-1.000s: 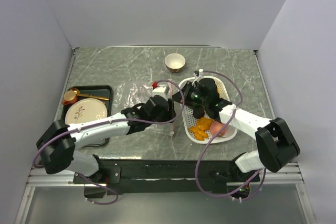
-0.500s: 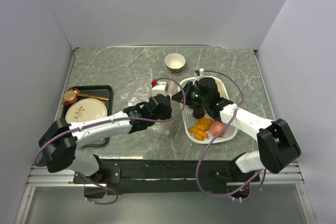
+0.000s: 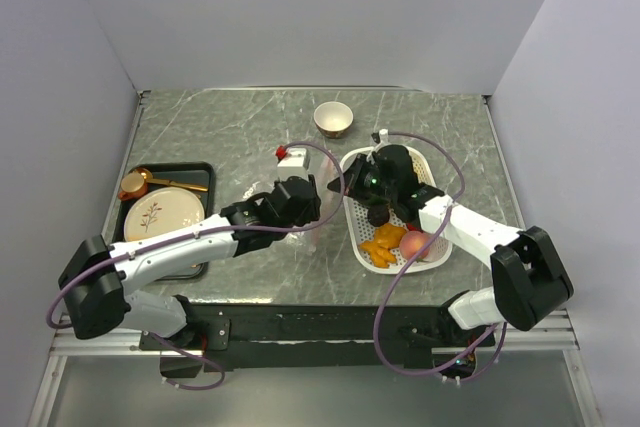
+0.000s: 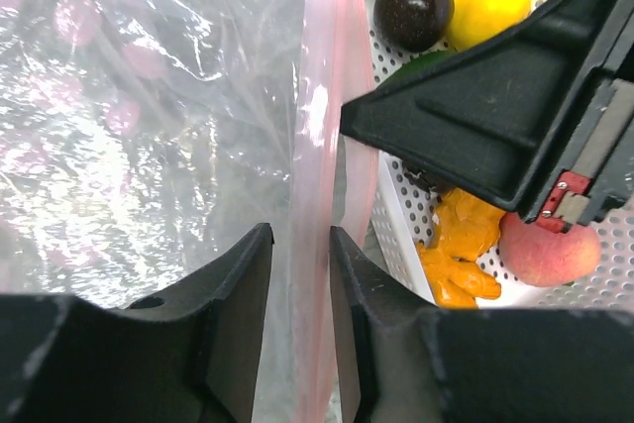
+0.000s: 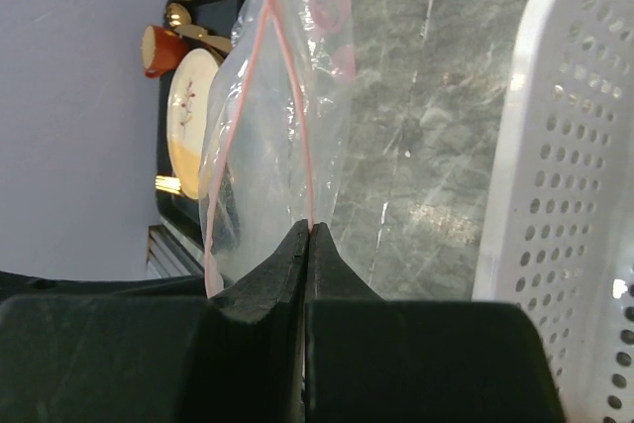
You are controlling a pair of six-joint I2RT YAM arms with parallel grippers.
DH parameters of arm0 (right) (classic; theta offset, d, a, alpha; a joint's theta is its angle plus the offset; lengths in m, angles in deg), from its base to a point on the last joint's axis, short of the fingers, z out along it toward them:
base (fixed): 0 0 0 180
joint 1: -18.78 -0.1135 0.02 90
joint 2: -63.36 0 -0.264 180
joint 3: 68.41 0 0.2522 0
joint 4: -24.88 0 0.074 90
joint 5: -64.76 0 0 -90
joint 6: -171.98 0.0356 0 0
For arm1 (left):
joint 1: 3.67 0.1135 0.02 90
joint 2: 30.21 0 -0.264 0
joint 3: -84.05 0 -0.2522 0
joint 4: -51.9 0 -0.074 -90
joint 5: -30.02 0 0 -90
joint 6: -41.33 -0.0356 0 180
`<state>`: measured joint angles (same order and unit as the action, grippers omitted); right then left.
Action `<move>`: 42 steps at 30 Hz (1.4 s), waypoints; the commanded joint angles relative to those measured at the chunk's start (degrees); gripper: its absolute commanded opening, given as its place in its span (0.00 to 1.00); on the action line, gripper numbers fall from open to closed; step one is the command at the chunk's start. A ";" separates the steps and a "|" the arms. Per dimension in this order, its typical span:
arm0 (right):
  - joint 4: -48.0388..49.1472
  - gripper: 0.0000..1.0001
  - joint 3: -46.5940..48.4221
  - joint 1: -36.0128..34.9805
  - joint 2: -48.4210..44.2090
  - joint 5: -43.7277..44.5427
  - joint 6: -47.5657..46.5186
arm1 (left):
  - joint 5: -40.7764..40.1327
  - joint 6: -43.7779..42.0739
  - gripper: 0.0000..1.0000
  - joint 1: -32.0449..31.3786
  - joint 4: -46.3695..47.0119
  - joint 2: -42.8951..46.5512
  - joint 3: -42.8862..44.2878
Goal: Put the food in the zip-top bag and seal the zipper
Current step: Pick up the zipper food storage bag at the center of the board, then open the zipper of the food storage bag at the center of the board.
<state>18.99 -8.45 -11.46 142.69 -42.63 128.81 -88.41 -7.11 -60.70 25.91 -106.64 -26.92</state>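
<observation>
Left jaws stand narrow astride the zipper [image 4: 315,146], which runs straight ahead of them (pinched or not, I cannot tell). Right jaws are clamped on the opposite lip of the bag's open mouth. The zip-top bag [image 4: 149,146] stands mid-desk, and the food [image 4: 466,245] lies in the basket [image 4: 396,195] just beside it, toward the desk's right edge.
</observation>
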 commanded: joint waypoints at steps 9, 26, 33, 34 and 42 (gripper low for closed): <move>-0.06 0.00 2.94 -0.35 1.00 0.07 -1.30 | -2.60 -0.08 0.27 -0.01 -1.22 1.89 2.30; 0.03 0.00 4.52 -1.31 0.12 -4.23 -2.71 | -5.85 0.63 0.36 -0.01 -1.66 -3.12 4.50; 0.29 0.00 4.87 -1.75 0.47 -5.29 -2.53 | -7.61 1.06 0.28 -0.09 -2.09 -3.47 4.41; 0.21 0.00 4.96 -1.67 0.47 -5.20 -2.62 | -7.87 1.15 0.24 -0.01 -2.45 -3.56 4.41; -5.58 0.00 6.45 -1.84 3.02 1.29 -5.60 | -8.05 0.80 0.02 -0.18 -4.73 -1.28 5.46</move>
<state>16.76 -5.67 -12.85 143.71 -45.99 126.07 -94.88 -6.19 -60.70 22.74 -109.96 -24.87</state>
